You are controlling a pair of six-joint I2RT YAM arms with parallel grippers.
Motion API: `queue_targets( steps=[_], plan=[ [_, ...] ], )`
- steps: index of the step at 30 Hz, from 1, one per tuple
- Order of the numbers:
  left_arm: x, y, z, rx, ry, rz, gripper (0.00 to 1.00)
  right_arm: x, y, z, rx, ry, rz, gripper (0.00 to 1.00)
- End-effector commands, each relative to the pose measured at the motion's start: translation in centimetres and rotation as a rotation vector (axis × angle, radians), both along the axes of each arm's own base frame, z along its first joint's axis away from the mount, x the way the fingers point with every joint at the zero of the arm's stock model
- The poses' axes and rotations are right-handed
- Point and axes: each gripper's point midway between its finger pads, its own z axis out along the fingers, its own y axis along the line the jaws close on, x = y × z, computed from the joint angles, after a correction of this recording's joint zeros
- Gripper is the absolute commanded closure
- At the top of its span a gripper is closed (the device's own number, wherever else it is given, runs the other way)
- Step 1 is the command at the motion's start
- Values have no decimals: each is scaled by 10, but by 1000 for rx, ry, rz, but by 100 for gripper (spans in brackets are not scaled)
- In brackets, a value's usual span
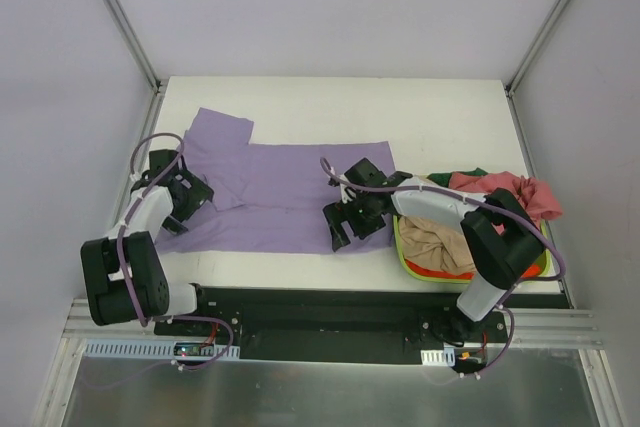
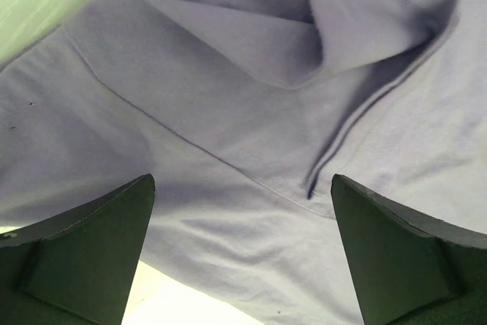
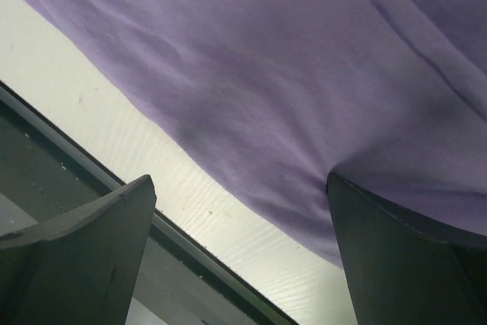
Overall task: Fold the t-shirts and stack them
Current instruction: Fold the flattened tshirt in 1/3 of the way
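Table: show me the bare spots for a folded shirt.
The widest bare patch is the far strip of the table behind the purple shirt, running right to beyond the basket. A thin strip lies between shirt hem and near edge. The near right corner is crowded: basket, heaped shirts.

Right pincer (image 3: 237, 180) spread wide over lavender t-shirt (image 3: 304, 74) hem; white table (image 3: 190, 188) beside hem.

No readable text, label, brand, number or sign anywhere in any of the three views
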Motion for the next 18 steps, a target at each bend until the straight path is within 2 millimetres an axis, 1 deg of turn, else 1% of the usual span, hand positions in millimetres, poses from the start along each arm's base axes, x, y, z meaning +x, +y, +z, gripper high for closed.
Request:
queue_targets(
  steps=[1, 4, 7, 9, 11, 14, 15, 16, 18],
  plan=[
    [15, -8, 26, -38, -99, -23, 1, -6, 4, 19, 27, -16, 2, 4],
    [32, -21, 35, -110, -145, -65, 1, 7, 11, 29, 38, -60, 5, 4],
    [47, -26, 31, -148, -134, -81, 1, 15, 17, 39, 51, -87, 22, 4],
    [56, -21, 24, -136, -112, -72, 1, 19, 18, 44, 57, -101, 26, 4],
    [70, -16, 23, -122, -108, -66, 1, 22, 19, 50, 61, -117, 27, 4],
    [90, 2, 17, -51, -88, -40, 1, 25, 17, 52, 53, -127, 30, 4],
    [99, 5, 17, -40, -88, -50, 1, 25, 15, 52, 45, -126, 27, 4],
    [108, 16, 17, 3, -85, -44, 1, 26, 13, 50, 36, -125, 20, 4],
    [134, 28, 29, 38, -111, -38, 1, 29, 10, 50, 30, -132, 12, 4]
  ],
)
